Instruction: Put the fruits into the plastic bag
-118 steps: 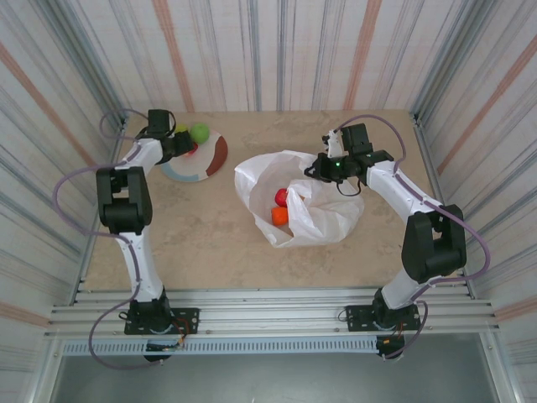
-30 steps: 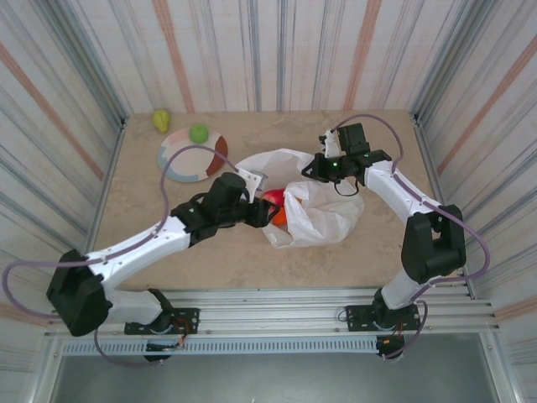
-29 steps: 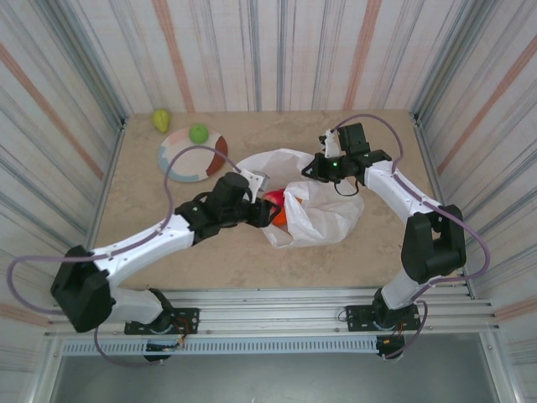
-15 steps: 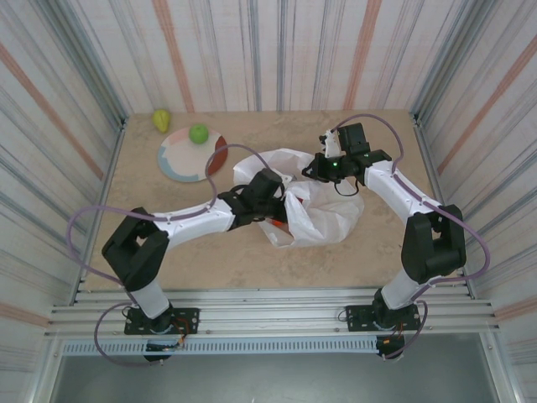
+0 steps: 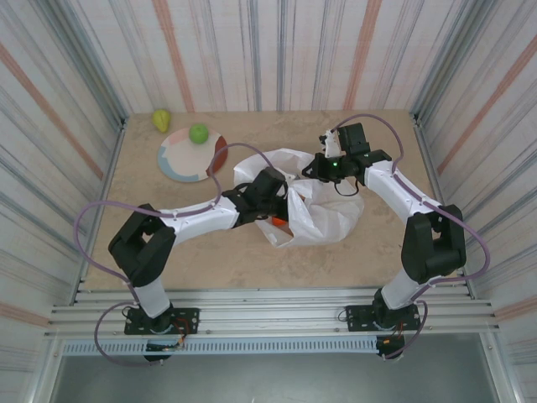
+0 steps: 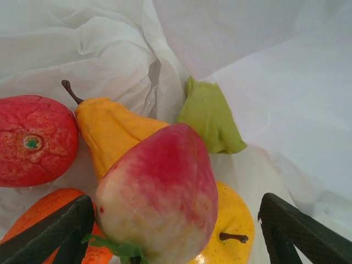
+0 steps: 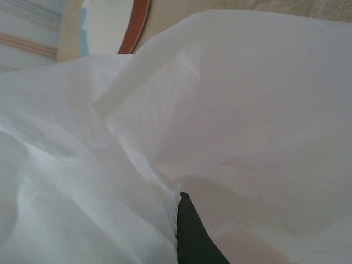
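Fruit (image 6: 159, 192) (red-yellow) now rests on the pile inside the bag (image 5: 327, 218), near the surface's middle; left claw (image 6: 176, 204) has spread, released. Right claw (image 5: 323, 166) is clenched on the bag's rim. Green fruit (image 5: 198, 133) and yellow fruit (image 5: 160, 119) wait near the far-left corner.

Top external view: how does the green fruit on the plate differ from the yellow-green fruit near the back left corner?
The green fruit is round and bright green; the yellow-green fruit is paler and pear-like. The green fruit sits on the plate, at its far edge; the yellow-green fruit lies on the bare table beyond the plate. Both are outside the plastic bag.
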